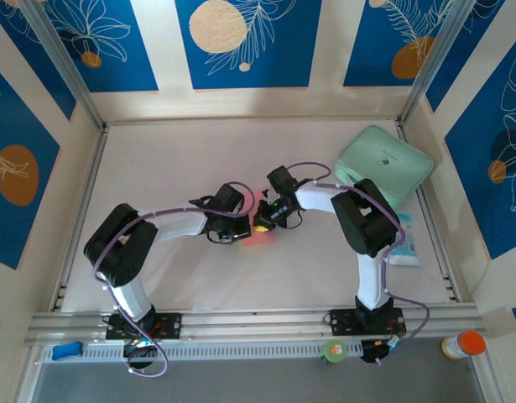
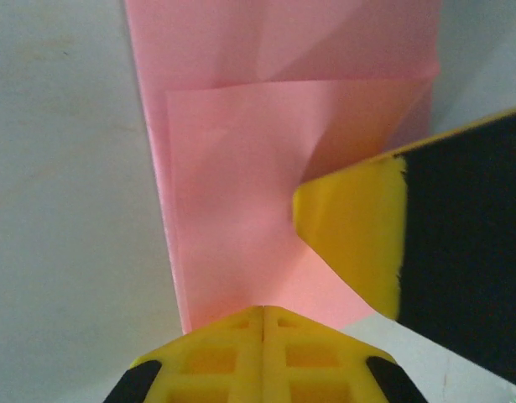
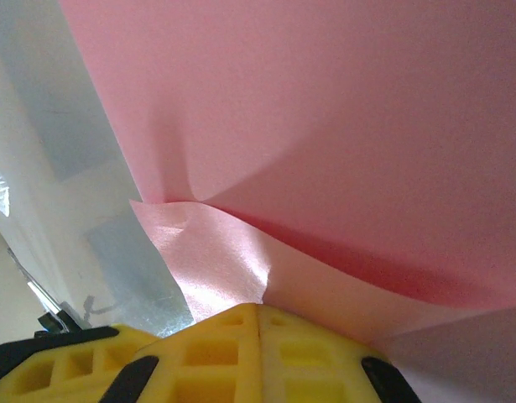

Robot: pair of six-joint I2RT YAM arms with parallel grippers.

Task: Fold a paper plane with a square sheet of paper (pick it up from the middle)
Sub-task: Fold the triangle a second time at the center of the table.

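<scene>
The salmon-pink square sheet of paper (image 1: 260, 236) lies on the middle of the table, between the two grippers. In the left wrist view the sheet (image 2: 241, 193) shows creases and a flap folded over itself. My left gripper (image 2: 263, 309) is shut on the sheet's near edge. The right gripper's yellow finger (image 2: 350, 239) rests on the sheet from the right. In the right wrist view my right gripper (image 3: 259, 306) is shut on a curling layer of the sheet (image 3: 341, 126). From above, the left gripper (image 1: 243, 225) and right gripper (image 1: 266, 220) almost touch. No paper plane shape can be made out.
A mint-green pad (image 1: 383, 166) lies at the back right corner. A white and blue packet (image 1: 406, 240) sits by the right wall. An orange-capped bottle (image 1: 464, 344), a green object (image 1: 333, 350) and a blue object (image 1: 66, 350) lie beyond the front rail.
</scene>
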